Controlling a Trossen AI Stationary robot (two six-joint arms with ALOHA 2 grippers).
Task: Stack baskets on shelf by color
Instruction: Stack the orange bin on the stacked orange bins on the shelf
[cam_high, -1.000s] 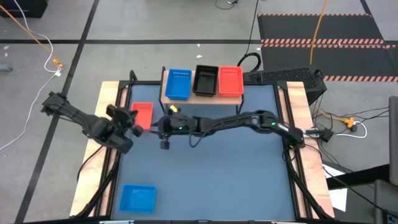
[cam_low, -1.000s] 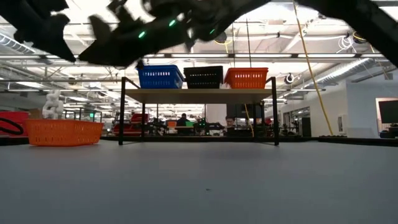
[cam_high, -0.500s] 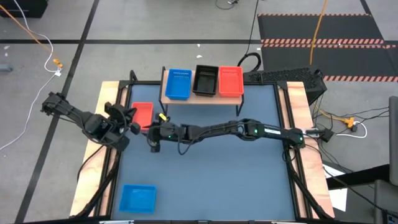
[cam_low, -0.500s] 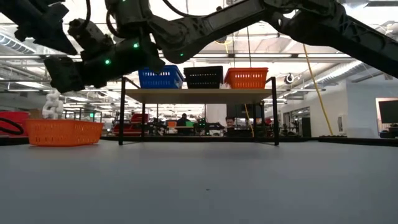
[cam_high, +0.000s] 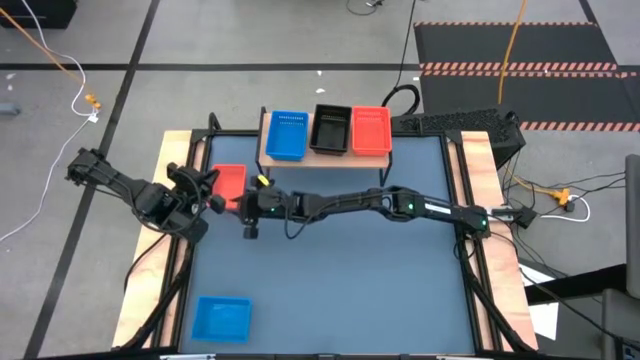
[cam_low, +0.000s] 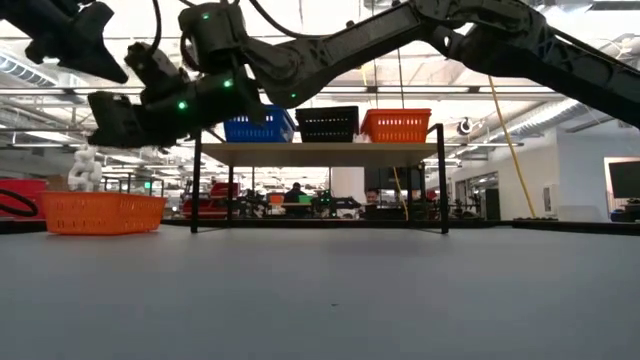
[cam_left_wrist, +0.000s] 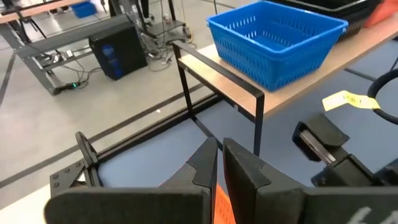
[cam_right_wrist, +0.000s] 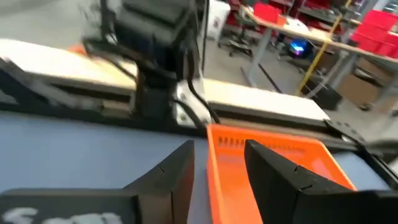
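The shelf (cam_high: 322, 158) stands at the table's far side. A blue basket (cam_high: 287, 135), a black basket (cam_high: 331, 130) and a red basket (cam_high: 371, 131) sit side by side on it. Another red basket (cam_high: 229, 183) rests on the table near the left edge, and a second blue basket (cam_high: 221, 318) lies at the near left. My right gripper (cam_right_wrist: 217, 168) is open and hovers above this red basket's (cam_right_wrist: 267, 155) right side, clear of it (cam_low: 100, 212). My left gripper (cam_left_wrist: 219, 163) is shut and hangs over the same basket's left side, holding nothing.
The shelf's black legs (cam_low: 195, 180) stand just beyond the red basket. My two arms nearly meet over the table's left part. Open blue-grey tabletop (cam_high: 350, 290) stretches across the middle and right. Wooden side rails (cam_high: 500, 260) border the table.
My right gripper has reached toward the table's left edge and sunk lower, coming over the red basket on the table. No basket has moved.
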